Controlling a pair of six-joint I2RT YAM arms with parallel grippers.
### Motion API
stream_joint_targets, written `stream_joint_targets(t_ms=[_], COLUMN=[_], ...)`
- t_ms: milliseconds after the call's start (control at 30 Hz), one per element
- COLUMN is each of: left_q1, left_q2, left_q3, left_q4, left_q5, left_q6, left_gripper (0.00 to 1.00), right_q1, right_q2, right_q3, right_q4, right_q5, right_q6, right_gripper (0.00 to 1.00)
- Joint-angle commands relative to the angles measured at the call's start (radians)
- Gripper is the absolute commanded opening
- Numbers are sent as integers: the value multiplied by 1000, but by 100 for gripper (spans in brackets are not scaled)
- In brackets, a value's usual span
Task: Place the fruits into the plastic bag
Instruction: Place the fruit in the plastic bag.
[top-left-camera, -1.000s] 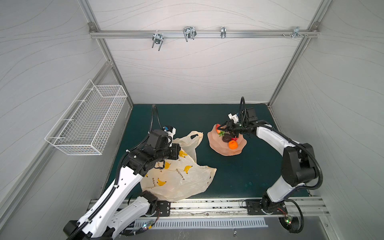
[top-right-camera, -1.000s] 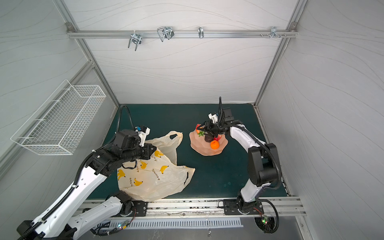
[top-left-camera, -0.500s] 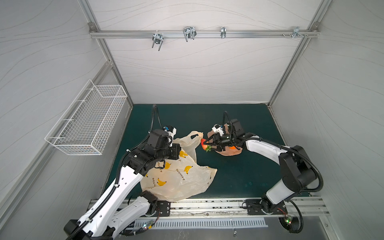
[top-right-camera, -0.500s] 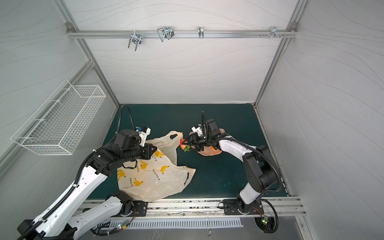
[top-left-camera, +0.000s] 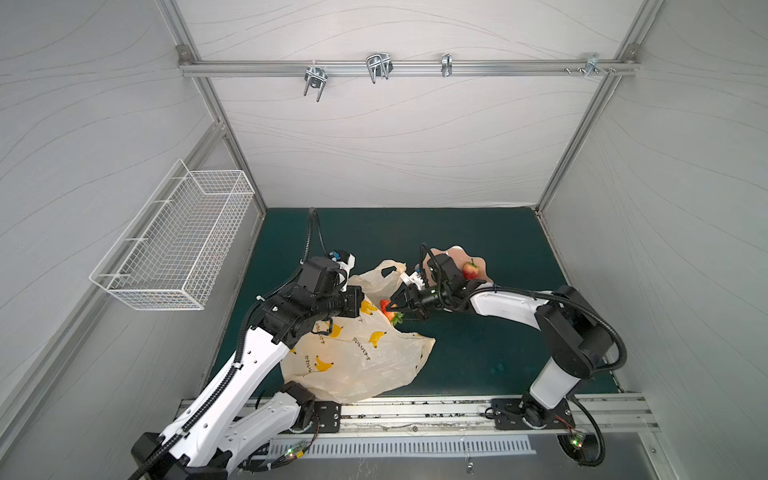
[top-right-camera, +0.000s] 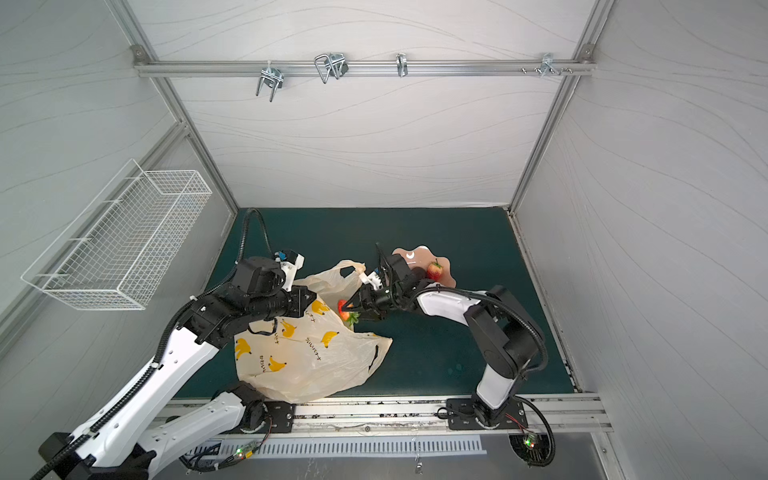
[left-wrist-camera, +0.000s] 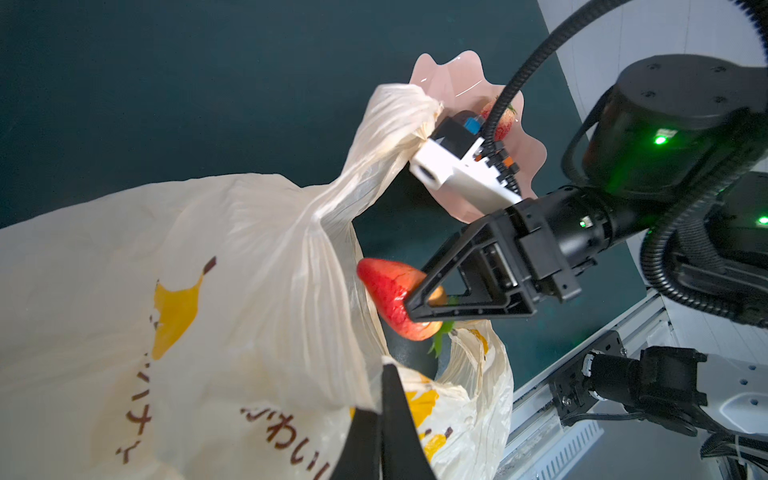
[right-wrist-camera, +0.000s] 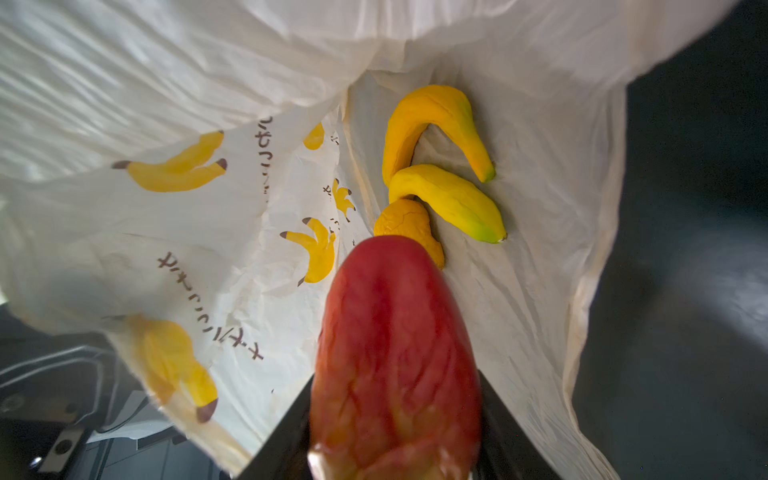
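The cream plastic bag with printed bananas lies on the green mat. My left gripper is shut on its rim and holds the mouth up. My right gripper is shut on a red strawberry at the bag's mouth. Inside the bag lie two yellow bananas and an orange lemon-like fruit. Another strawberry rests on the pink dish.
A white wire basket hangs on the left wall. The pink wavy dish sits just behind my right wrist. A metal rail runs along the mat's front edge, and both arm bases stand on it.
My right gripper has carried the strawberry from the pink dish leftward to the bag's mouth. My left arm has stayed where it was, holding the bag.
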Motion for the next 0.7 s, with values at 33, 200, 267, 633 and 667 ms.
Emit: stream_joint_targets(t_ms=[33, 200, 267, 633, 667], left_q1=[1, 1, 1, 1, 1], left_q2=[25, 52, 59, 54, 49], left_q3=[52, 61, 63, 39, 38], left_q4=[58, 84, 90, 97, 94], left_q5=[24, 33, 36, 27, 24], left_q6=[3, 4, 6, 11, 11], left_gripper=[0, 0, 0, 0, 0], right_q1=[66, 159, 194, 329, 331], right_q2=[86, 193, 235, 460, 472], right_q3=[45, 103, 129, 327, 331], right_q4=[116, 222, 276, 467, 491], right_q5=[-1, -8, -15, -68, -71], right_q6=[84, 165, 209, 415, 437], right_gripper=[45, 45, 45, 61, 68])
